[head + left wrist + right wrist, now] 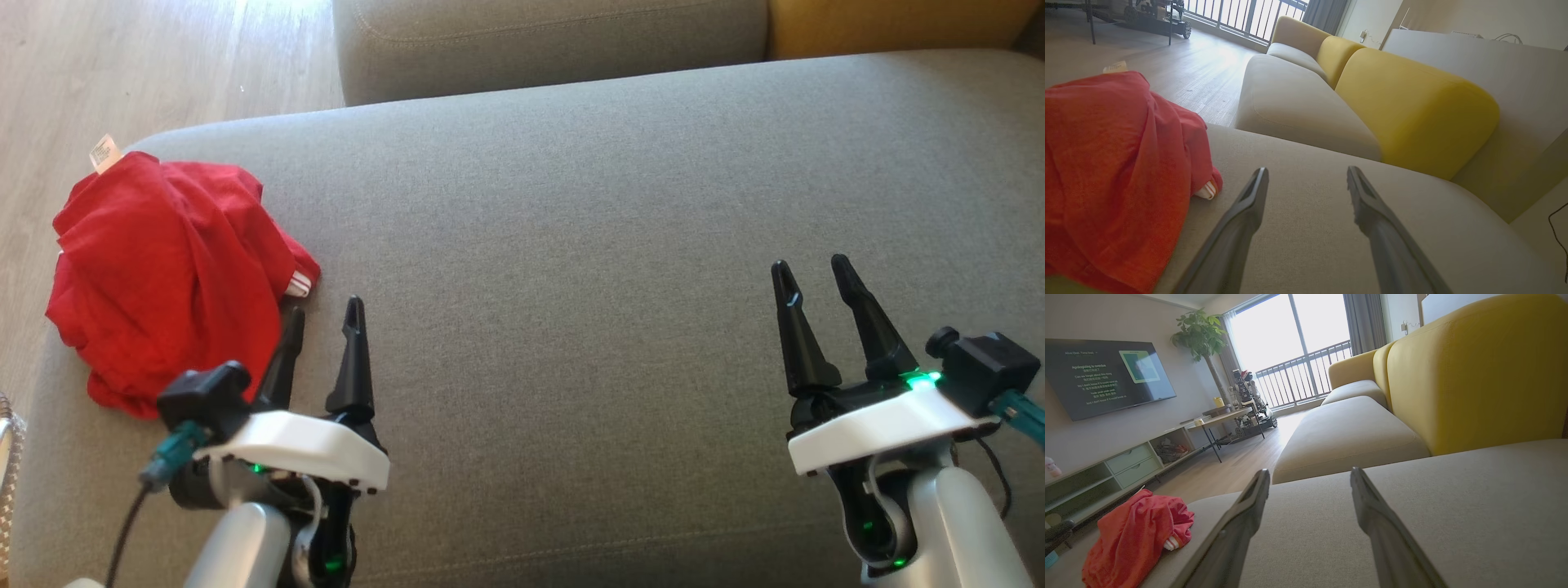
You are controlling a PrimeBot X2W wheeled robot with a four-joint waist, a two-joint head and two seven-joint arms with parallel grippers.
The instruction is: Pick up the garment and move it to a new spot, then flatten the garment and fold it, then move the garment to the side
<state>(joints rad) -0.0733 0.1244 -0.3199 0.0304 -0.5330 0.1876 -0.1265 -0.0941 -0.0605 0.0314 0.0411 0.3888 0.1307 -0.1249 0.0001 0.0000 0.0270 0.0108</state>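
Head view. The garment (163,278), red and crumpled in a heap, lay at the 9 o'clock end of the grey seat cushion (588,245), close against its rounded edge. A white label (104,153) stuck out of the heap at its 11 o'clock corner, toward the wood floor (122,57). A striped hem (299,283) showed at the heap's 3 o'clock side.

My left claw (325,310) sat at 7 o'clock in the view, fingers spread apart and holding nothing, tips pointing to 12. Its outer finger lay just beside the heap's 4 o'clock edge; I could not tell whether it touched the cloth. In the left wrist view the heap lay at 9 o'clock, with the hem just off that fingertip and bare cushion between the two fingers.

My right claw (811,266) sat at 4 o'clock, likewise wide open and empty, over bare cushion and well apart from the garment. In the right wrist view the garment lay at 8 o'clock.

Beyond the seat cushion at 12 o'clock stood a second cushion (555,41), grey, with a yellow backrest (890,24) at 1 o'clock. The right wrist view also showed a television (1106,375) at 10 o'clock and a plant (1200,335) at 11.
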